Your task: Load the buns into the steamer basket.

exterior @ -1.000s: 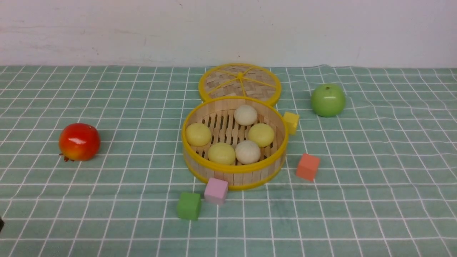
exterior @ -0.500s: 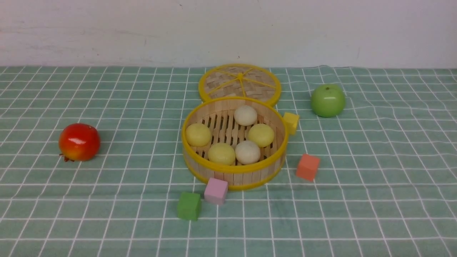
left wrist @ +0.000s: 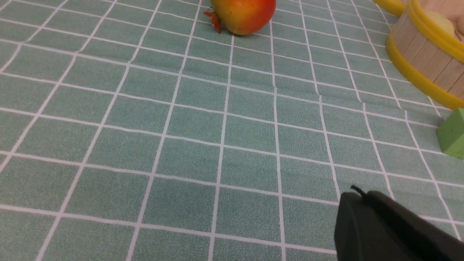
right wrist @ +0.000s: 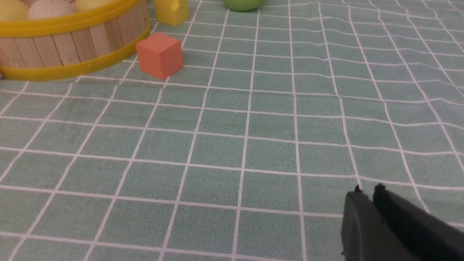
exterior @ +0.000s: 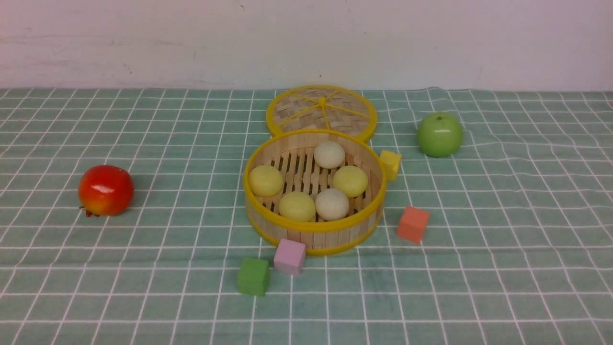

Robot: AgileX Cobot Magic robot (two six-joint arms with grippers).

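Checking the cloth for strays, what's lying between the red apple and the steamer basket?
Nothing: in the front view the stretch of green checked cloth between the red apple and the steamer basket is bare.

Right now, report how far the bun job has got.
Done: all five buns lie inside the steamer basket.
In hand: nothing; the left gripper is shut and empty, and the right gripper holds nothing.
Left: no bun remains on the checked cloth.
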